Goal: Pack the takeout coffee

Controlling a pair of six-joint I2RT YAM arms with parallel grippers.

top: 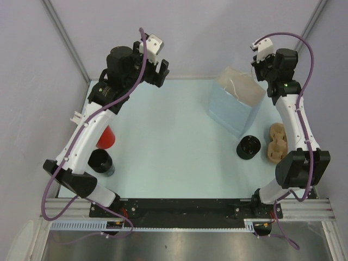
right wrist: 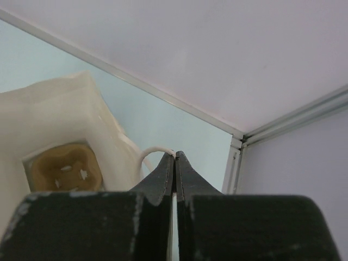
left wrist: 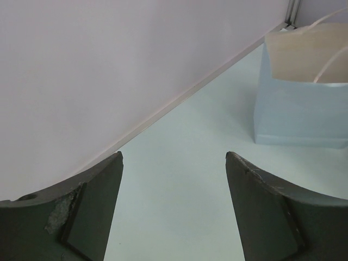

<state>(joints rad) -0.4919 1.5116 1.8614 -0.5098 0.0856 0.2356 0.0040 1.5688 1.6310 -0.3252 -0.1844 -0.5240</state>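
Observation:
The takeout coffee (top: 249,147), a short black cup with a round black lid, stands on the table right of centre, in front of the pale-blue paper bag (top: 235,103). My right gripper (top: 263,65) is above the bag's far right side. In the right wrist view it (right wrist: 175,155) is shut on the bag's white handle (right wrist: 152,151), and the bag's open mouth (right wrist: 60,119) lies below to the left. My left gripper (top: 157,73) hangs open and empty at the back left. In the left wrist view (left wrist: 174,156) the bag (left wrist: 296,109) is at the far right.
A brown pulp cup carrier (top: 277,142) lies right of the coffee. A red cup (top: 106,137) and another black cup (top: 101,162) stand at the left beside my left arm. A brownish shape (right wrist: 62,169) shows at the bag's bottom. Walls close in the back and sides.

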